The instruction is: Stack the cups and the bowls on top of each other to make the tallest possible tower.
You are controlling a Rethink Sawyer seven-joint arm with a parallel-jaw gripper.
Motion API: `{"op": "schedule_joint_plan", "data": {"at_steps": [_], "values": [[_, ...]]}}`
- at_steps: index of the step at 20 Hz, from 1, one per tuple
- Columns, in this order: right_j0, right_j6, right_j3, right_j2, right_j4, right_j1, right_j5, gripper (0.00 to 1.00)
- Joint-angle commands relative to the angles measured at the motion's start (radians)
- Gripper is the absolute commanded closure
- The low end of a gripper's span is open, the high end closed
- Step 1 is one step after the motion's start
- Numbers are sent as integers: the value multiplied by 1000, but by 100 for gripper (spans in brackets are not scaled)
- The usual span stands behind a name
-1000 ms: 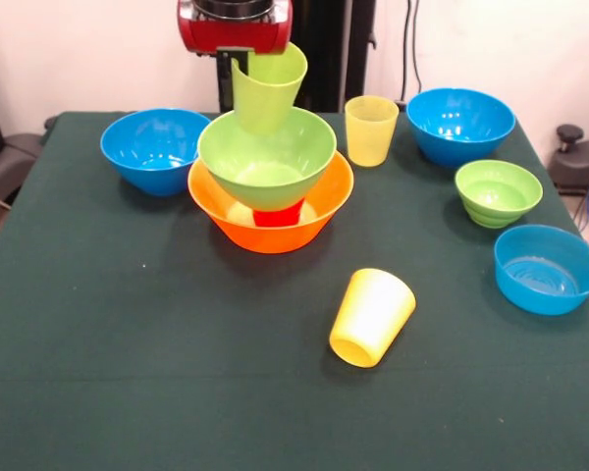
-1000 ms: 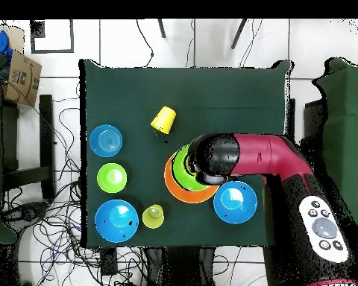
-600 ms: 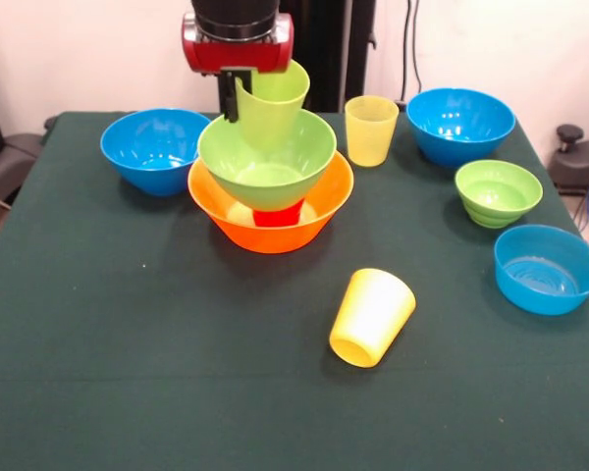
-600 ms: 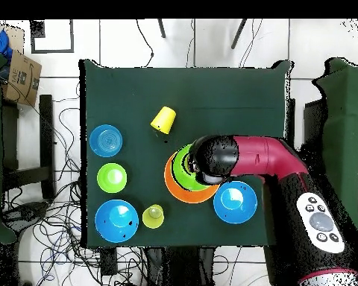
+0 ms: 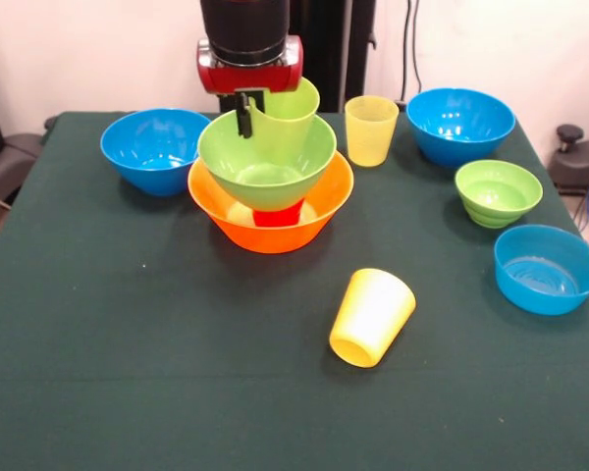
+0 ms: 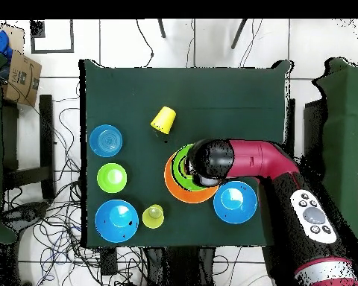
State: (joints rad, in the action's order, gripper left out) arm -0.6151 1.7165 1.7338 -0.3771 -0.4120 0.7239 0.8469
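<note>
Lying on its side nearest the camera, at six o'clock from the tower: yellow cup [image 5: 372, 316], base toward the viewer, free to roll if nudged. Well off at three o'clock: shallow blue bowl [image 5: 548, 268], then small green bowl [image 5: 498, 192] just beyond it. Farther back, centre: orange bowl [image 5: 270, 203] as base, red cup [image 5: 277, 214] inside it, big green bowl [image 5: 266, 157] perched on that cup. Judged top-heavy, resting on a narrow support. Above it, gripper [image 5: 256, 102] clamped on the rim of the green cup [image 5: 283, 122], cup tilted, base low inside the green bowl. Risks, as judgement: releasing while tilted and tipping the cup over; pressing off-centre and rocking the green bowl off the red cup. Farthest back: blue bowl [image 5: 155, 148] at ten o'clock, pale cup [image 5: 371, 130] and another blue bowl [image 5: 460, 125] at two o'clock.
</note>
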Motion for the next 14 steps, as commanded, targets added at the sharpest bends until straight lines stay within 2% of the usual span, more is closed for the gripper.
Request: {"op": "schedule_joint_plan", "data": {"at_steps": [1, 14], "values": [[8, -74, 42, -34, -75, -25, -70, 100], [6, -77, 38, -36, -77, -23, -85, 100]]}}
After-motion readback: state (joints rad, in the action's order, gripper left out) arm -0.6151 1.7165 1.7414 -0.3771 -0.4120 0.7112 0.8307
